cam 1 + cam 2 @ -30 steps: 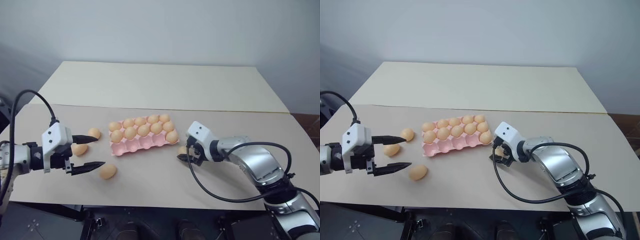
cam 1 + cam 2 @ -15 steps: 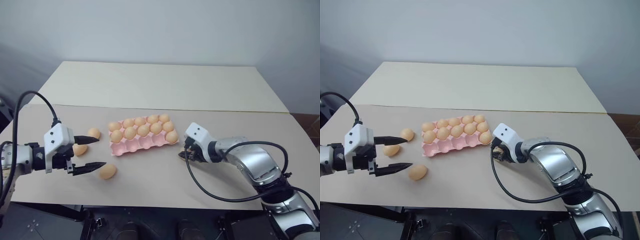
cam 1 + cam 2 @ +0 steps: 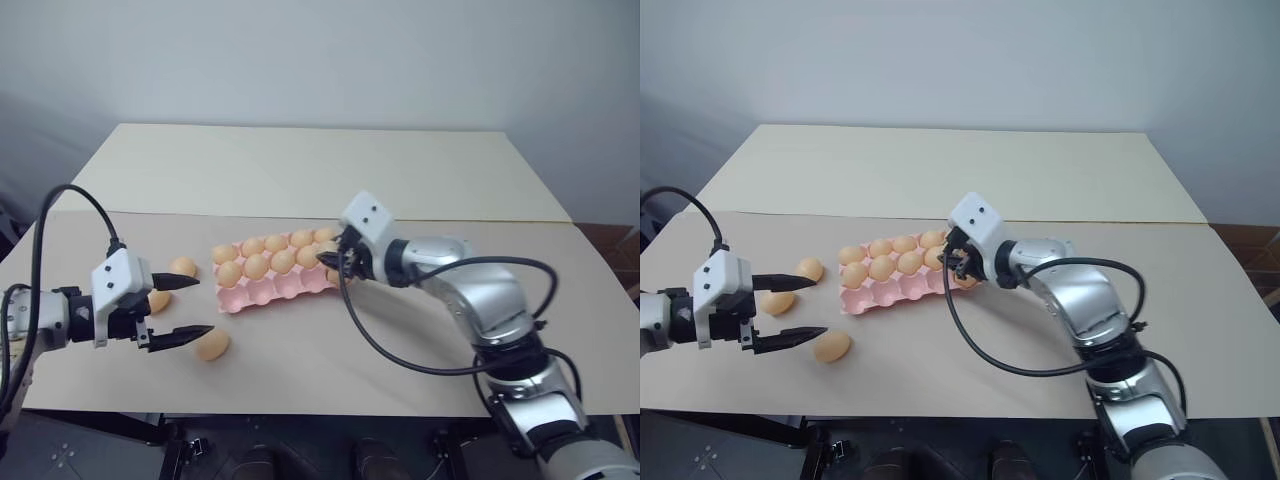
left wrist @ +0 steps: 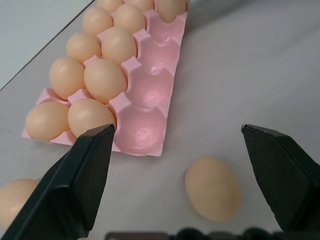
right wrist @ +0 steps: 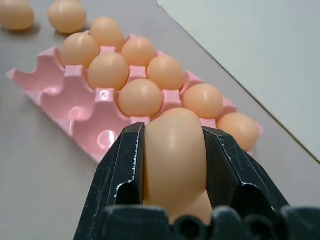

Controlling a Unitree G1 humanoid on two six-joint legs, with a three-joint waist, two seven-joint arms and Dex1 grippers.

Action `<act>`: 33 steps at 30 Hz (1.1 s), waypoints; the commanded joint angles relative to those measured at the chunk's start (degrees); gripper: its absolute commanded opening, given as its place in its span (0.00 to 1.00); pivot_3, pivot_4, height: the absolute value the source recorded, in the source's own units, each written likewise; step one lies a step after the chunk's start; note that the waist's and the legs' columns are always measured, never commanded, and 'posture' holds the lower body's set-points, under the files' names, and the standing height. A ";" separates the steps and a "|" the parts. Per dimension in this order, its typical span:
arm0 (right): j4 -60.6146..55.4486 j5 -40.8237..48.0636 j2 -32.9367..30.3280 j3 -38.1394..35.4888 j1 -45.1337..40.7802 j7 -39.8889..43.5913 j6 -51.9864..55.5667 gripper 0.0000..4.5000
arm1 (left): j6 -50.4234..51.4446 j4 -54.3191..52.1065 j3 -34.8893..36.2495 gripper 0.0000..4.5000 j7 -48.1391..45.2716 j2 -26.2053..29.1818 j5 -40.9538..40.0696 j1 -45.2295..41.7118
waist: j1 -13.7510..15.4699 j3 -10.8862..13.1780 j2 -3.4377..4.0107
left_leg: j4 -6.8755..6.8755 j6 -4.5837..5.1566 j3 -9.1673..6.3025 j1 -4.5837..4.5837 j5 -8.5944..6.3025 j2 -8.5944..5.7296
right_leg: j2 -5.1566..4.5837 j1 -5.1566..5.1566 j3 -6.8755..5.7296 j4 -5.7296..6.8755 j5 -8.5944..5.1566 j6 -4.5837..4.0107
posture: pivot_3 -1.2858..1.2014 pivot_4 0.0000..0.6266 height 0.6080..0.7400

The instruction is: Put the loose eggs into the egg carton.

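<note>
Lifted from the table, right tool (image 5: pixel 174 150) pinches an egg (image 5: pixel 172 150) over the half-filled carton (image 3: pixel 285 290); left tool (image 3: pixel 185 306) spread.

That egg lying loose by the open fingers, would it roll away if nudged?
Probably. The loose egg is smooth and rounded, lying on its side on the flat table, so a nudge would likely send it wobbling off. Its smooth shell also looks slippery to pinch.

The pink egg carton (image 3: pixel 275 278) lies flat and slightly askew near the middle of the table, its two far rows filled with orange-tan eggs and its near row of cups mostly bare. Three loose eggs lie on the table toward its left edge: one (image 3: pixel 212 344) nearest the front edge, two (image 3: pixel 184 266) (image 3: pixel 158 299) beside the carton's left end. Another egg (image 5: pixel 173 150) is held upright above the carton's right end.
</note>
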 commanded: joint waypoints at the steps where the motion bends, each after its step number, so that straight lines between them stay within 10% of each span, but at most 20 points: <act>1: 0.51 -1.79 1.16 0.55 -0.91 -0.37 -5.43 0.35 | 0.43 -1.84 1.99 0.98 0.31 0.61 -0.50 0.68 | 0.01 0.00 0.00 | 0.00 0.00 0.00 -0.01 0.00 0.00 | 0.00 -0.01 0.00 -0.01 0.00 0.00 | 0.52 0.24 1.00; 11: 5.83 -3.54 3.05 4.30 0.57 3.03 -11.81 0.35 | 0.20 -1.79 2.28 0.98 0.68 0.48 -0.30 0.42 | -0.07 0.01 0.01 | -0.01 0.00 0.00 0.01 0.00 0.00 | 0.00 0.01 -0.01 -0.01 0.00 0.00 | 0.52 0.24 1.00; 15: 7.24 -5.14 3.69 4.42 0.60 2.50 -13.69 0.61 | 0.03 -1.52 2.58 0.98 0.53 0.73 -0.23 0.29 | -0.09 0.00 0.01 | -0.01 0.00 0.00 0.02 0.00 0.00 | 0.00 0.01 -0.01 0.00 0.00 0.00 | 0.52 0.24 1.00; 24: 4.63 -6.08 2.44 3.61 1.35 3.49 -12.89 0.61 | -0.46 -0.91 2.13 0.98 0.27 0.53 0.01 0.10 | -0.05 0.01 0.01 | -0.01 0.00 0.00 0.01 0.00 0.00 | 0.00 0.00 -0.01 0.00 0.00 0.00 | 0.52 0.24 1.00; 33: -17.03 2.33 -13.88 -2.56 9.81 16.23 -7.03 0.61 | -0.53 -0.81 5.25 0.98 -0.17 -0.08 -0.48 3.83 | 0.23 0.01 0.02 | -0.03 0.00 -0.02 0.01 0.00 0.00 | -0.01 0.03 -0.04 -0.04 0.00 0.00 | 0.52 0.24 1.00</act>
